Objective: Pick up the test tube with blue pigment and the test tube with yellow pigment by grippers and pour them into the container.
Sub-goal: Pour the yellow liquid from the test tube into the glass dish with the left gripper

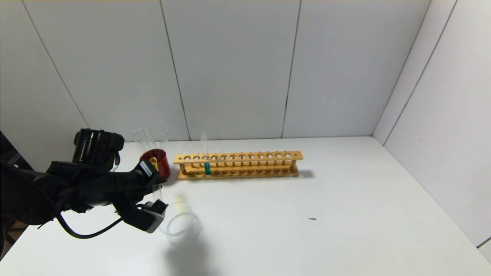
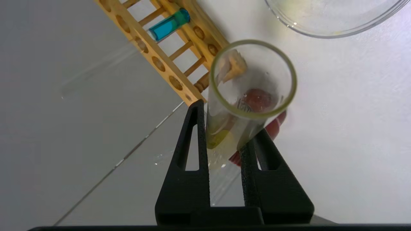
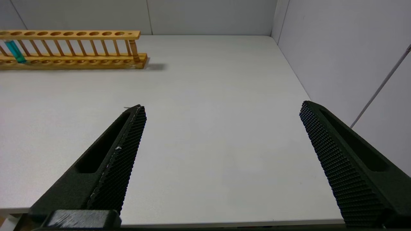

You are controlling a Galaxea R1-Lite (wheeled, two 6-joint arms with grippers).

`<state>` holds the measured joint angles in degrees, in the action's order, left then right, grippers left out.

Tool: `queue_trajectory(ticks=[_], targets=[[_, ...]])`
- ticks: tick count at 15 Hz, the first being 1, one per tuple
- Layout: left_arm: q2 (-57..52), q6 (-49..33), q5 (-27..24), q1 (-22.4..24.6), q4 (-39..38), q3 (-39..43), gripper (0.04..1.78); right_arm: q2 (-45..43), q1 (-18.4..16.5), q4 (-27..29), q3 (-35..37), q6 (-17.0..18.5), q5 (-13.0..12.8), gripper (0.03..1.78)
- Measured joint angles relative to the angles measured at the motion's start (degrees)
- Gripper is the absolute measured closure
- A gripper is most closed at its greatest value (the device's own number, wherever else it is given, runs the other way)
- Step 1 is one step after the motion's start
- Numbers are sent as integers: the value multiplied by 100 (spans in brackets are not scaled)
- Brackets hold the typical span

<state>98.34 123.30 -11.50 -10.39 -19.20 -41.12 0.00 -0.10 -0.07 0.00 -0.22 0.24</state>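
The left gripper (image 2: pixel 224 128) is clamped tight on the test tube with yellow pigment (image 2: pixel 244 106), held beside the glass container (image 1: pixel 180 226) near the table's left edge. Yellow liquid is still inside, so drips could miss the dish. The test tube with blue pigment (image 1: pixel 207 168) stands in the wooden rack (image 1: pixel 238 165); the right gripper (image 3: pixel 221 134) waits wide open, holding nothing.

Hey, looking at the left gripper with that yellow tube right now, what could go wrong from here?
1. The left gripper pinches the test tube with yellow pigment near one end only; smooth glass could slip or twist.
2. A little yellow liquid sits near its bottom; its mouth is beside the container, not clearly over it, so tilting further might spill onto the table.
3. The red cup with spare tubes stands close behind; the arm may knock it.
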Motion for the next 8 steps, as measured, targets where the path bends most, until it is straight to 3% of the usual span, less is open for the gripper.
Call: queue_trajectory(ticks=[8], targets=[[375, 440, 296, -201, -605, -182, 150, 0, 0, 0, 0, -2, 0, 6]])
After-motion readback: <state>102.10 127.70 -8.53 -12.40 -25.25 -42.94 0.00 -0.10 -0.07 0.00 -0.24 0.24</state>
